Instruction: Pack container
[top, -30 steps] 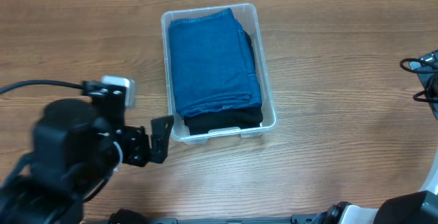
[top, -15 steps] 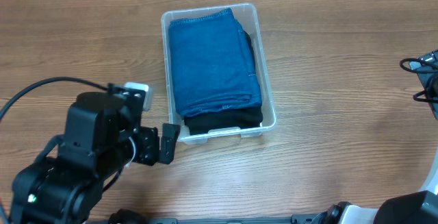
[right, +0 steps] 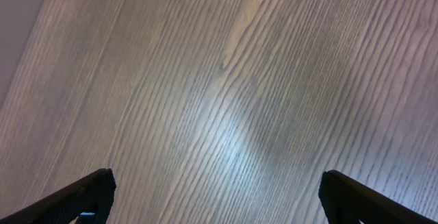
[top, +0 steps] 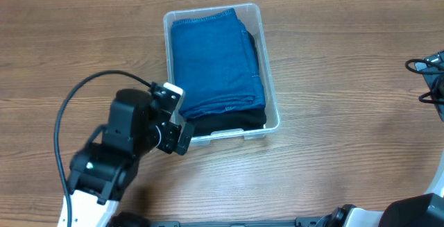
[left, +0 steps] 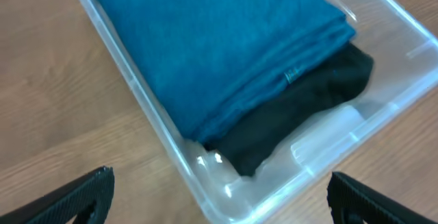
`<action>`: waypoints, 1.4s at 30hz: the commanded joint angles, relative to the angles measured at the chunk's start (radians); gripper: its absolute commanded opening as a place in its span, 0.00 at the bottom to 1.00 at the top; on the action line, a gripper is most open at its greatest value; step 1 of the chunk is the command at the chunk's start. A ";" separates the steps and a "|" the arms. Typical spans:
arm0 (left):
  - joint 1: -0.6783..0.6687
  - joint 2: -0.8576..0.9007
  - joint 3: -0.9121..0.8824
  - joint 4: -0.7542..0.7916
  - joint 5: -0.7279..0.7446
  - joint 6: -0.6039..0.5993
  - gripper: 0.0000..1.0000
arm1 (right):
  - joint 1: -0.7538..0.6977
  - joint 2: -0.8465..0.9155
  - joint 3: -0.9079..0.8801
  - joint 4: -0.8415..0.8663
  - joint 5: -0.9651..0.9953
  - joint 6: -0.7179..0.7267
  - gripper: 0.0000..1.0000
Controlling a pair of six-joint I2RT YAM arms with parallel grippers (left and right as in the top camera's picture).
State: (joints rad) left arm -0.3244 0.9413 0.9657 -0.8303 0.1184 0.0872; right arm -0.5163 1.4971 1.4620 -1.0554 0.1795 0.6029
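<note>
The clear rectangular plastic container [top: 272, 98] sits on the far middle of the wooden table [top: 347, 81], its long side running away from me. A folded blue denim-like cloth [top: 215, 60] fills most of it, lying on top of a folded black cloth [top: 229, 121] that shows only at the near end and along the right edge. I judge the stack is laid flat so that it stays below the rim. A strip of bare plastic floor is left at the near end.

My left gripper [top: 182, 137] hangs at the container's near left corner with its fingers spread wide and nothing between them. The wrist view looks down on that corner, but I take it as on its way down to rest, leaving the cloths and the bin alone.

My right gripper [right: 219, 200] is also spread wide and empty, over bare wood.

The container's floor under the cloths is hidden. The left fingers are well above the rim and do not touch it. The overhead view shows only a white sliver of the right arm and part of its dark hand and black cable, at the right edge.
</note>
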 commanded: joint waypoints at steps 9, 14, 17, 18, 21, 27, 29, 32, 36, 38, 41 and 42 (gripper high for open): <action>0.180 -0.415 -0.479 0.407 0.040 0.063 1.00 | -0.003 0.000 -0.005 0.006 -0.002 0.008 1.00; 0.257 -0.617 -0.650 0.557 0.041 0.063 1.00 | -0.003 0.000 -0.005 0.006 -0.002 0.008 1.00; 0.280 -0.706 -0.724 0.607 0.041 0.063 1.00 | -0.003 0.000 -0.005 0.006 -0.002 0.008 1.00; 0.287 -0.726 -0.744 0.621 0.041 0.063 1.00 | -0.003 0.000 -0.005 0.006 -0.002 0.008 1.00; 0.315 -0.773 -0.801 0.672 0.054 0.063 1.00 | -0.003 0.000 -0.005 0.006 -0.002 0.008 1.00; 0.352 -0.829 -0.911 0.828 0.063 0.063 1.00 | -0.003 0.000 -0.005 0.006 -0.002 0.008 1.00; 0.358 -0.855 -0.948 0.867 0.063 0.063 1.00 | -0.003 0.000 -0.005 0.006 -0.002 0.008 1.00; 0.362 -0.902 -0.961 0.853 0.061 0.069 1.00 | -0.003 0.000 -0.005 0.006 -0.002 0.008 1.00; 0.378 -0.938 -0.961 0.839 0.055 0.086 1.00 | -0.003 0.000 -0.005 0.006 -0.002 0.008 1.00; 0.378 -0.938 -0.961 0.789 0.055 0.097 1.00 | -0.003 0.000 -0.005 0.006 -0.002 0.008 1.00; 0.378 -0.938 -0.961 0.768 0.047 0.093 1.00 | -0.003 0.000 -0.005 0.006 -0.002 0.008 1.00; 0.378 -0.938 -0.961 0.768 0.047 0.093 1.00 | -0.003 0.000 -0.005 0.006 -0.002 0.008 1.00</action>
State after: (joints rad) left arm 0.0467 0.0143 0.0082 -0.0597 0.1684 0.1589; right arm -0.5163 1.4975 1.4616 -1.0554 0.1791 0.6025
